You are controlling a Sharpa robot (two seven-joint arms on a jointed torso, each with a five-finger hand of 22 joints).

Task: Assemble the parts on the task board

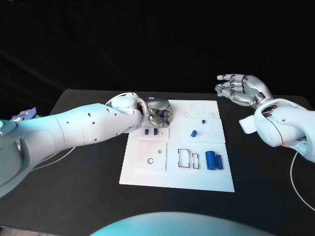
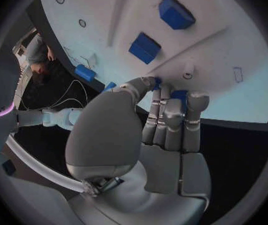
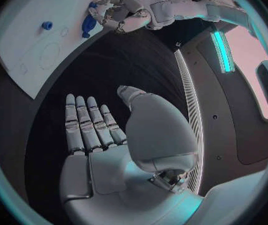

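Note:
The white task board (image 1: 178,169) lies in the middle of the black table. My left hand (image 1: 156,112) is over its far left corner, and its curled fingers (image 2: 171,112) and thumb pinch a small blue part (image 2: 179,94) close to the board's surface (image 2: 234,45). My right hand (image 1: 241,89) hovers beyond the board's far right corner, palm open and fingers (image 3: 87,122) straight, holding nothing. On the board lie two small blue parts (image 1: 151,132), two more near the middle and two blue cylinders (image 1: 213,160) at the right.
Several cut-outs and outlined slots (image 1: 187,158) mark the board, with a small hole (image 1: 150,161) in its left plate. Bare black table (image 1: 79,191) lies on both sides. A white cable (image 1: 294,177) runs along the right. The right wrist view shows the left hand (image 3: 116,12) at the board's edge.

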